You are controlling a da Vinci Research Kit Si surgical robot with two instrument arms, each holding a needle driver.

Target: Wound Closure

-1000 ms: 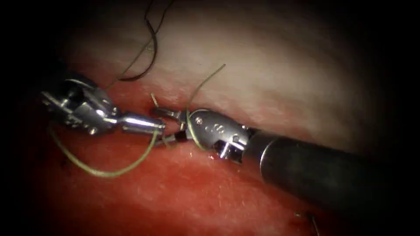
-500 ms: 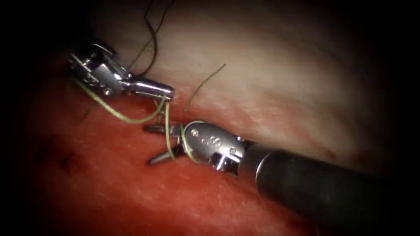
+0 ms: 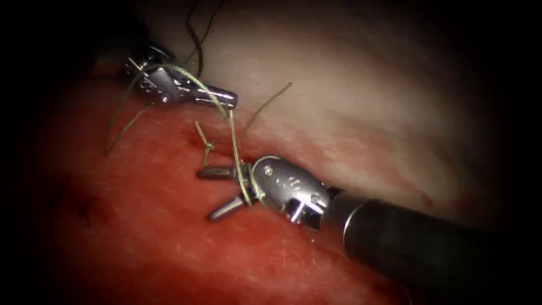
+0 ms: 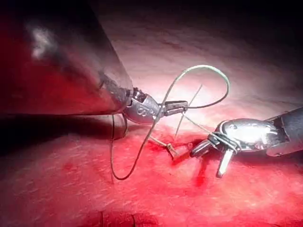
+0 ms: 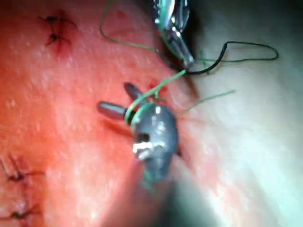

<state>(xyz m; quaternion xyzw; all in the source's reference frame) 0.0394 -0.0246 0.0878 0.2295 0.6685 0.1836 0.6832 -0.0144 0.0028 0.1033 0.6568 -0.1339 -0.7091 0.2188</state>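
My right tool (image 3: 221, 192) reaches in over the red, wet tissue (image 3: 169, 248), jaws spread and holding nothing, with green thread (image 3: 234, 148) wrapped around them at the hinge. My left tool (image 3: 228, 100) sits up and left of it, clenched on that thread. A small knot (image 3: 208, 146) lies on the cut between us. Dark thread (image 3: 195, 39) trails above. Since a second ago, my left tool has risen and my right dropped. I can see the needle.

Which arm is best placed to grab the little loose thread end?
Probably right: the right tool is open, empty and close to the short thread end. The left tool is shut on the long thread.
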